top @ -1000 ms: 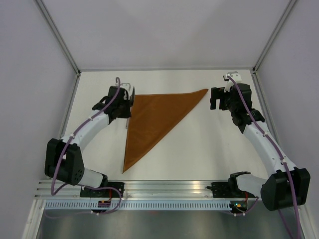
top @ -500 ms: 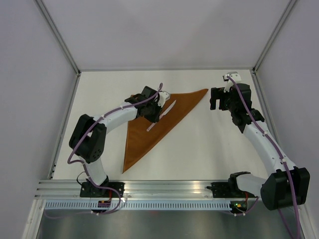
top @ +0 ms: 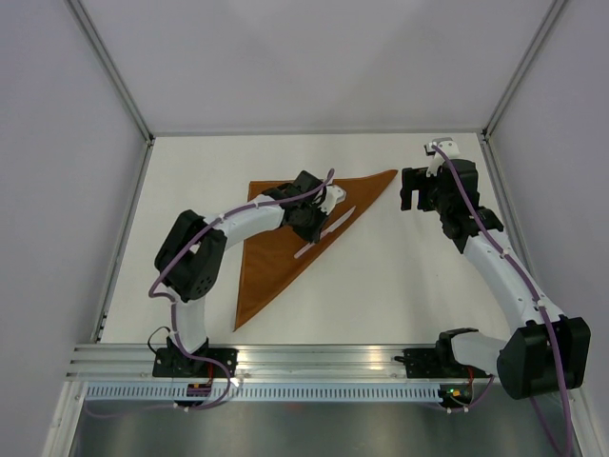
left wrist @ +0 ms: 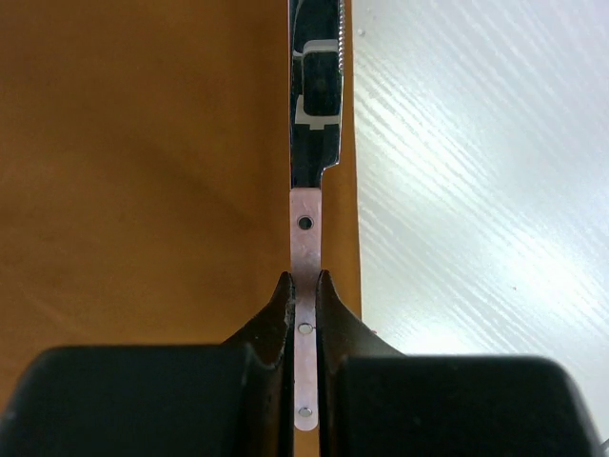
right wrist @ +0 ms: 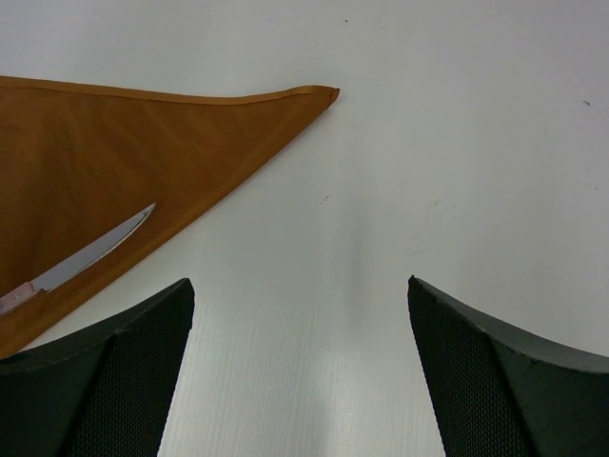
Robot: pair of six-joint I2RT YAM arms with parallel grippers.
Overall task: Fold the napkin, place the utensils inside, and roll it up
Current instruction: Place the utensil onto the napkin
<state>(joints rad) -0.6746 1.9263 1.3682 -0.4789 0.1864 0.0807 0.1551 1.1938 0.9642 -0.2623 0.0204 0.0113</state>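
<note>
Surface [top: 400, 286]: white, walled on three sides, with open room to the right of the cloth.
Napkin [top: 271, 252]: rust-orange triangle lying flat, left of centre, its long edge diagonal.
Knife [left wrist: 314, 143]: lies along that edge, over the cloth.
Left end effector [left wrist: 304, 286]: pinching the knife handle.
Right end effector [right wrist: 300, 286]: spread wide, beside the napkin's far-right tip.

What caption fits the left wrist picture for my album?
Left gripper clamps the knife by its handle, blade along the edge of the orange napkin, white table beside.
</note>
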